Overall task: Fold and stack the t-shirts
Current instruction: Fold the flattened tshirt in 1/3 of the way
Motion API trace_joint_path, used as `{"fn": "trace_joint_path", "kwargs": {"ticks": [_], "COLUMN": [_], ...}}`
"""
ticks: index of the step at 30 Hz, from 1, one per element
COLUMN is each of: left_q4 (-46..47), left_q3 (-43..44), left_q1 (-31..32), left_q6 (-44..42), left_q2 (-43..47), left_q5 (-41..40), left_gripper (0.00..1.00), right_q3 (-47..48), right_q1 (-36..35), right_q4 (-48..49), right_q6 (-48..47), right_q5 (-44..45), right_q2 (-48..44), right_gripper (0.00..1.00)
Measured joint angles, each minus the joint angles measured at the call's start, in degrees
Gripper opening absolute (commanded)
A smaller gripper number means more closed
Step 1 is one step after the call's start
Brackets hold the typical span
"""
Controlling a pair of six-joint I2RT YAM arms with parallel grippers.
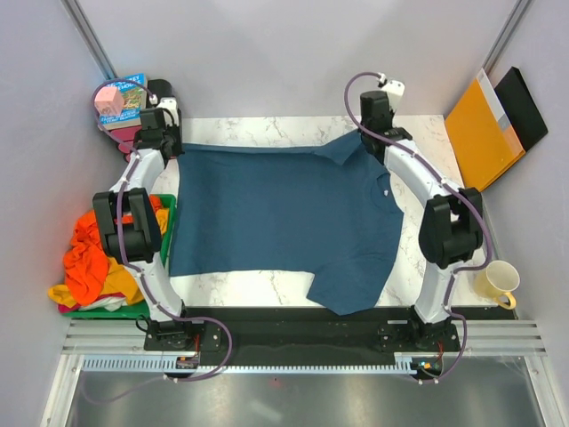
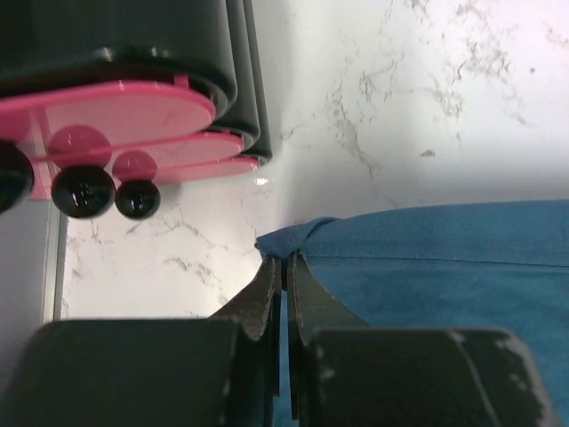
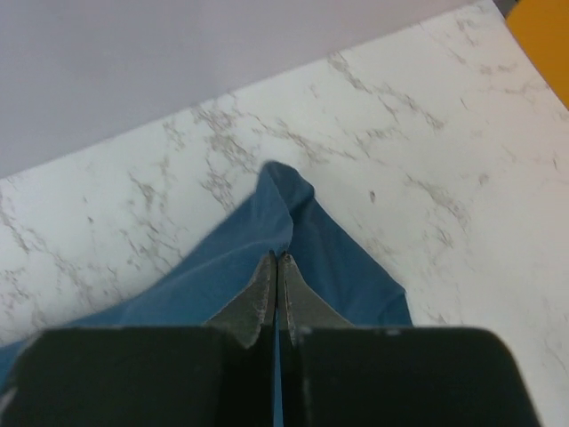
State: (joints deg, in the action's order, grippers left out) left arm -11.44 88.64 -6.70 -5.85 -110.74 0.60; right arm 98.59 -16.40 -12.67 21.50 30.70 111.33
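A yellow mug [image 1: 496, 281] stands right of the marble table [image 1: 240, 129], an orange folder [image 1: 480, 133] beyond it.

White marble-patterned surface [image 1: 267, 129] in a pale-walled booth.
Plain grey-white walls [image 1: 267, 53] enclose it on three sides; slanted metal struts [image 1: 89, 40] run up the far corners; ribbed aluminium rails [image 1: 502, 336] edge the near side.

Light: bright, even and diffuse in all views.
Shadows: soft, beneath the pink disc [image 2: 107, 124], upper left of the left wrist view.
Glare: one tiny glint on the table [image 2: 427, 107] beside that disc.
Blur: left gripper [image 2: 284, 267] and right gripper [image 3: 276, 262] soft along the bottom edge.
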Motion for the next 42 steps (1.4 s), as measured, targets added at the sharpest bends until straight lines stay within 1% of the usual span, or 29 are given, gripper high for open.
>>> {"fn": "trace_joint_path", "kwargs": {"ticks": [8,11,15,21,30,42], "left_q4": [0.0,0.1,0.1,0.9,0.8,0.8], "left_q3": [-4.6,-6.8,-10.1,-16.6,-25.0,-27.1], "left_q1": [-0.3,-0.3,-0.3,-0.3,-0.3,-0.4], "left_q6": [0.0,0.0,0.0,0.0,-0.1,-0.5], "left_q2": [2.3,4.5,8.0,12.7,13.8,15.1], "left_q5": [1.0,1.3,1.5,2.0,2.5,2.4], "left_gripper": [0.02,0.02,0.02,0.02,0.02,0.02], "right_q3": [-21.3,-25.8,-28.0,-28.5,-31.6,-36.2], "right_q1": [-0.8,-1.0,-1.0,-1.0,-1.0,-1.0], "right_q4": [1.0,1.0,1.2,1.6,1.9,1.0], "right_q6": [4.2,5.2,5.8,6.0,7.5,9.8], "right_q5": [2.0,2.4,2.8,3.1,3.2,3.7], "right_q2": [-10.6,-13.1,-14.4,-14.5,-14.5,-16.2], "right_gripper": [0.00,0.00,0.00,0.00,0.00,0.00]}}
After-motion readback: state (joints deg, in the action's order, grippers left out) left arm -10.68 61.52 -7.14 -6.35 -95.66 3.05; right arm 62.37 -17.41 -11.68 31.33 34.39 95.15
